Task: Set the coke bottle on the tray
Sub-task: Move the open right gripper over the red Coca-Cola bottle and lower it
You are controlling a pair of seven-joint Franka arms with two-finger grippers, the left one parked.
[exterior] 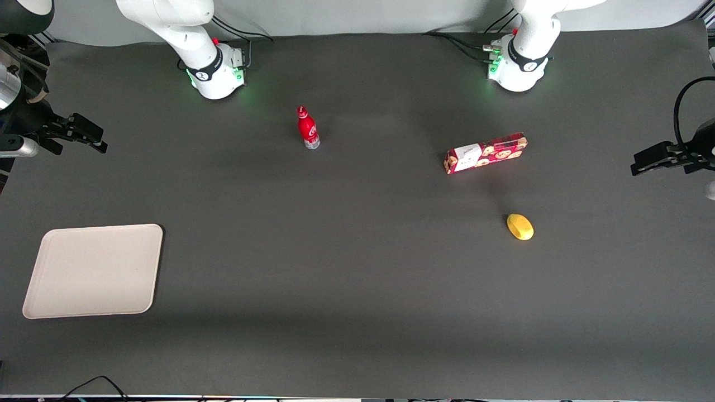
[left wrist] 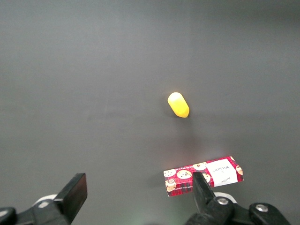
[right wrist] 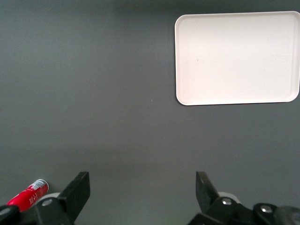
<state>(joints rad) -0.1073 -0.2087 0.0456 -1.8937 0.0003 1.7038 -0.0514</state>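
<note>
The gripper point(exterior: 92, 139) hangs wide open and empty at the working arm's end; the coke bottle point(exterior: 308, 128) stands upright toward mid-worktop, well apart.

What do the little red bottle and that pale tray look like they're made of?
The coke bottle, standing upright, looks like glossy plastic or coated metal: it has a bright sheen and a clear or silvery base. The tray looks like matte moulded plastic: even cream colour, rounded corners, low rim. The end effector hangs open, apart from both.
</note>
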